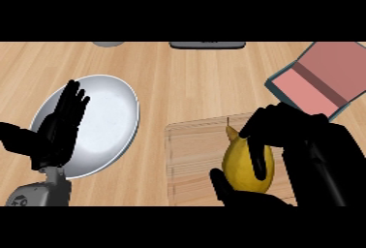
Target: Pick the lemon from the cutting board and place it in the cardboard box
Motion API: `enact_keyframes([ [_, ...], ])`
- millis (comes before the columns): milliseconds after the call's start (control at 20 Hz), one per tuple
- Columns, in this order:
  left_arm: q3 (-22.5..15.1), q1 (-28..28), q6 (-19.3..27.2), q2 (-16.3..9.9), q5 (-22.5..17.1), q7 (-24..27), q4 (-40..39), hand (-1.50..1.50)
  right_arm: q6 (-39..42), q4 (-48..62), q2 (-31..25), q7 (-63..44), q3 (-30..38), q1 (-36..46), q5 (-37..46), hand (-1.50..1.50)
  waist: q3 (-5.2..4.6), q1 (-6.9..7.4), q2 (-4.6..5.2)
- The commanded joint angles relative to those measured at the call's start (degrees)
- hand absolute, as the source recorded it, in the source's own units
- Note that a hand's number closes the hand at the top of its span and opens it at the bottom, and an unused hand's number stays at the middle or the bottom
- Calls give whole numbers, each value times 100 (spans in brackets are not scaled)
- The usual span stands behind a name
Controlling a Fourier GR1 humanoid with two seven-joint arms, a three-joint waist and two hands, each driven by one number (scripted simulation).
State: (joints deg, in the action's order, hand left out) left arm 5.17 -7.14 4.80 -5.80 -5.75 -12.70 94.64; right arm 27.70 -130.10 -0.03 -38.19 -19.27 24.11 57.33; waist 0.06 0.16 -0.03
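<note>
Lemon (247, 164) sits on the cutting board (193, 160), near its right side, with the right hand (300, 138) wrapped around it: fingers (259, 155) draped over the top, thumb curled under the lower end. I cannot tell whether it has left the board yet. The left hand (57, 128) rests open, fingers straight and pointing up, over the white plate (114, 104) at the left of the desk (186, 77).

From the head view, the risk I see is the fruit's shape. It is smooth and tapered, and the fingers cross it near one side, so it could roll or squirt out of the hold during the lift. The box (325, 72) lies up and to the right, tilted at an angle, with a raised flap on the near edge; a low carry could clip that rim and knock the lemon free.

Nothing shows inside the box beyond its pink lining. The plate holds nothing that I can see.
</note>
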Motion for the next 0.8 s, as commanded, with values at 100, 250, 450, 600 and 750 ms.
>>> enact_keyframes([
  [100, 52, 76, -111, -97, -101, -166, 155, 0, 168, 489, -544, 610, 1752, 281, -760, 150, -3, -1, 9],
  [250, 61, -102, -149, -52, -6, 232, -395, 0, 32, 1355, -451, 424, 1964, 1021, -711, 150, -8, -1, 11],
  [450, -26, -373, 164, 32, 141, -155, -197, 0, -365, 2062, -1261, 1208, 2401, 1175, -448, 150, -6, -4, 17],
  [600, -99, 277, -32, 11, 2, -213, 425, 0, -1028, 3038, -1765, 2139, 2888, 1048, -409, 150, -2, 73, 22],
  [750, 10, 217, -134, -34, -81, -46, 180, 0, -1400, 3941, -1908, 2549, 2703, 1177, -111, 150, -5, 79, 33],
])
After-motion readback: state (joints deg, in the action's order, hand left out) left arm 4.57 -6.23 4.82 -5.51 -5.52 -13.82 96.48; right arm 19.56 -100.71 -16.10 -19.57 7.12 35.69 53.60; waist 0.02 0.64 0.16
